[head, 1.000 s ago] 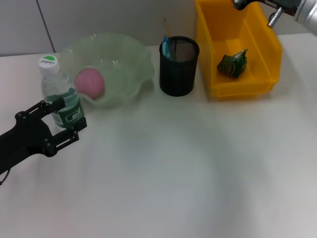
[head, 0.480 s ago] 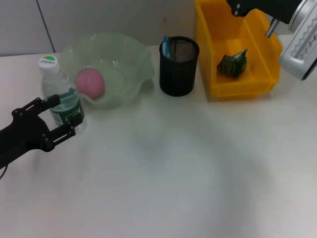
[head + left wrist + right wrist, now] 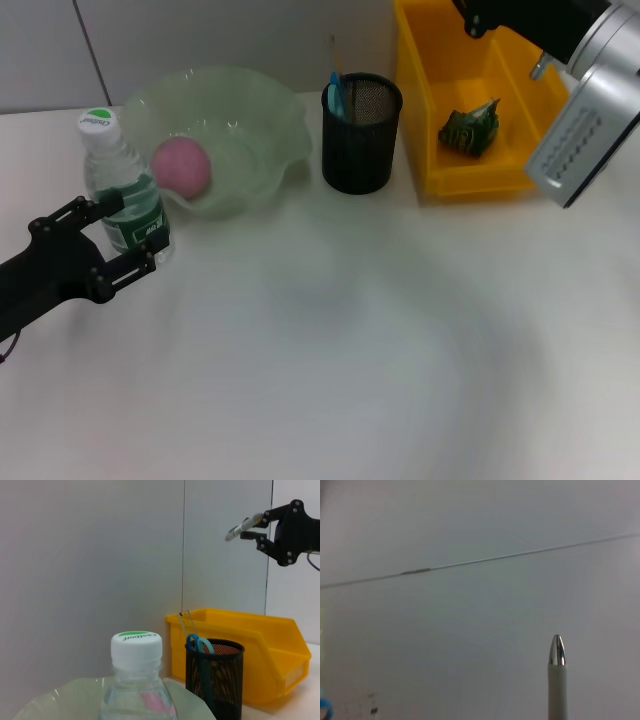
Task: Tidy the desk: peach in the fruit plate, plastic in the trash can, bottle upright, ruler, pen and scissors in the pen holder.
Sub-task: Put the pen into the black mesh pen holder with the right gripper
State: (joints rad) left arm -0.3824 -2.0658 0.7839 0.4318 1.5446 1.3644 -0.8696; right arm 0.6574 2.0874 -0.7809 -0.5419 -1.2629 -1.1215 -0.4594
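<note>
So, left gripper has its fingers spread around the upright bottle on the tabletop — right gripper, up above the trash can, is pinching the pen.

- looks like a lab or test bench dressed up as an office desk; plain white tabletop, nothing personal on it
- bare grey panelled wall with a vertical seam right behind the table; no windows or decor in view
- desk props only: black mesh pen holder, yellow plastic bin, pale green fruit plate, water bottle
- black robot arm reaching over the tabletop
</note>
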